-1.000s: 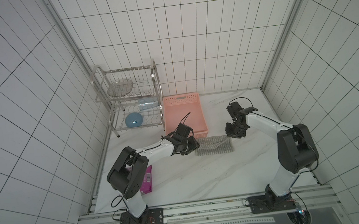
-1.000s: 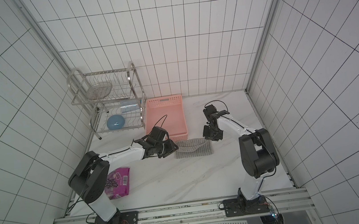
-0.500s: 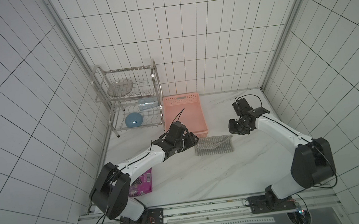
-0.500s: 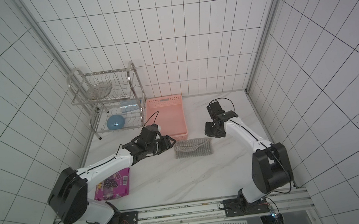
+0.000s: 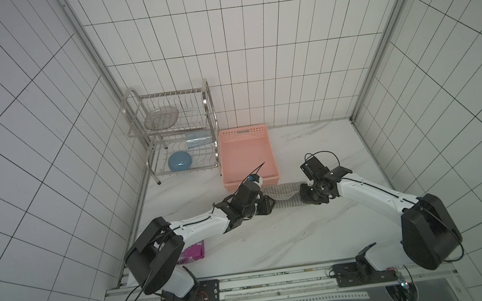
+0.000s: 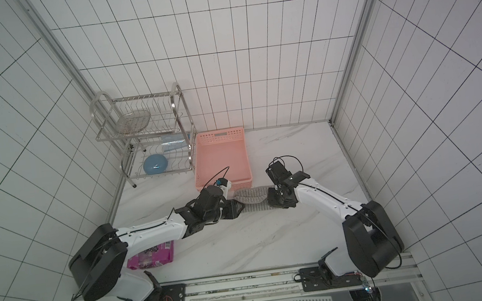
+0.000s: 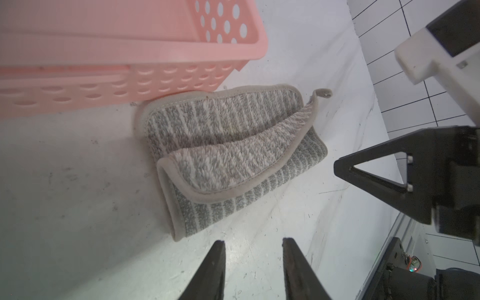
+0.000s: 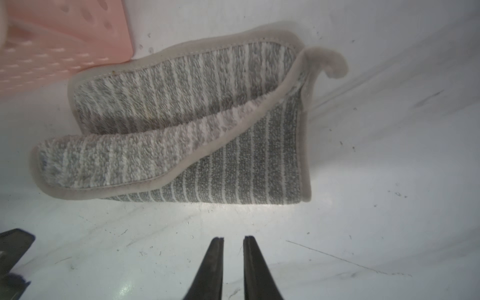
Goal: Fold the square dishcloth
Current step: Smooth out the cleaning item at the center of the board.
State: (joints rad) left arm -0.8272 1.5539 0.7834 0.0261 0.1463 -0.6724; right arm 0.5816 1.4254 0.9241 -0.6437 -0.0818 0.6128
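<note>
The square dishcloth [image 5: 285, 196] [image 6: 252, 200], grey with whitish stripes, lies on the marble table just in front of the pink basket. It is loosely folded over itself, with the top flap askew and curling [image 7: 228, 155] [image 8: 194, 130]. My left gripper [image 5: 270, 205] [image 6: 239, 209] sits at the cloth's left end; its jaws [image 7: 253, 241] stand apart over bare table, holding nothing. At the cloth's right end is my right gripper [image 5: 306, 198] [image 6: 274, 202], its jaws [image 8: 232, 237] only a narrow gap apart and empty, just short of the cloth's near edge.
The pink basket [image 5: 243, 130] [image 6: 219, 133] stands behind the cloth, touching its far edge [image 7: 155, 54]. A wire dish rack [image 5: 174, 128] with a blue bowl [image 5: 180, 162] is at the back left. A purple snack packet [image 6: 152, 256] lies by the left arm's base.
Both arms have moved: the left gripper rose a little and shifted forward at the cloth's left end, the right came forward from behind to its right end. Both pairs of jaws have narrowed.
</note>
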